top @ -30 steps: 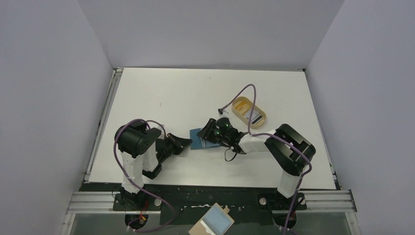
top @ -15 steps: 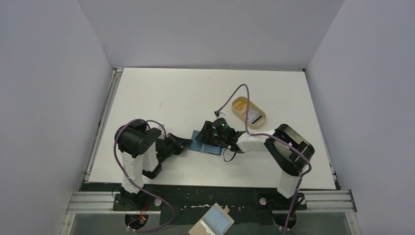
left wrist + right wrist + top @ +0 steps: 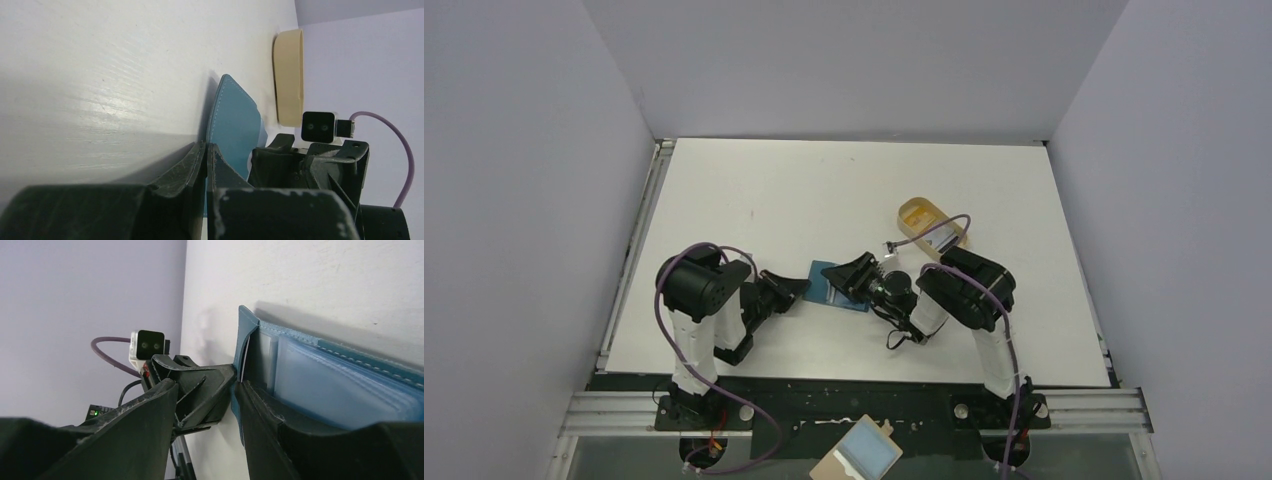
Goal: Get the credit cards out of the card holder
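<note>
Nearest item: a tan board point(image 3: 865, 456) with a light-blue rectangle, lying off the table point(image 3: 774, 190), well nearer than the card holder point(image 3: 829, 284).

The card holder lies open on the table between the two grippers, pale blue pockets facing up. Its left edge is raised as a flap.

Left gripper point(image 3: 796, 288): just left of the card holder, low over the table, fingers pressed together. The tip meets the raised flap. Whether it pinches any of the flap cannot be told.

Right gripper point(image 3: 207, 390): over the card holder from the right, fingers spread. One finger rests on the inner pockets just beside the flap. The other stands outside the flap, with a clear gap between them. Nothing is clamped. A thin pale edge shows inside the flap.

Farther off, right of the card holder and apart from it: a tan oval tray point(image 3: 913, 213) with a credit card point(image 3: 941, 239) in it.
</note>
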`<control>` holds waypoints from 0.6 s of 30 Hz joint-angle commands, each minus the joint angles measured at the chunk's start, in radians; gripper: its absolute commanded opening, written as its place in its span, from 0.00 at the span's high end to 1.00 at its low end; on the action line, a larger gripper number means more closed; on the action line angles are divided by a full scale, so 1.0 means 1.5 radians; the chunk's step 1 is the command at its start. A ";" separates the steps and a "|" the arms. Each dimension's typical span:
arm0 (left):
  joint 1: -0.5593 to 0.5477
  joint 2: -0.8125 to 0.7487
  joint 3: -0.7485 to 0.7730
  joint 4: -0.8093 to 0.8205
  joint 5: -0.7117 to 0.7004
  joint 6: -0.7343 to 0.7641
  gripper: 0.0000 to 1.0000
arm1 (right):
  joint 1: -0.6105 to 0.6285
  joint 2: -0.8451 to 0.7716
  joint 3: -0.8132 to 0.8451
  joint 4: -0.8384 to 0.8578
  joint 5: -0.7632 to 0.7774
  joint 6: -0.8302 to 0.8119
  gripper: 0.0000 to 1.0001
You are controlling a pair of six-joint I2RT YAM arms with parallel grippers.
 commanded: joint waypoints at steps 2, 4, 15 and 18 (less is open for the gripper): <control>-0.039 0.010 0.001 -0.109 0.133 0.029 1.00 | 0.070 0.026 0.019 0.070 -0.186 0.056 0.51; -0.039 -0.032 -0.001 -0.109 0.141 0.023 1.00 | 0.070 -0.004 0.018 -0.003 -0.184 0.032 0.51; -0.032 -0.107 0.011 -0.109 0.158 -0.022 1.00 | 0.071 -0.137 0.038 -0.405 -0.104 -0.111 0.51; -0.032 -0.112 0.011 -0.109 0.158 -0.024 1.00 | 0.071 -0.120 0.017 -0.347 -0.104 -0.098 0.59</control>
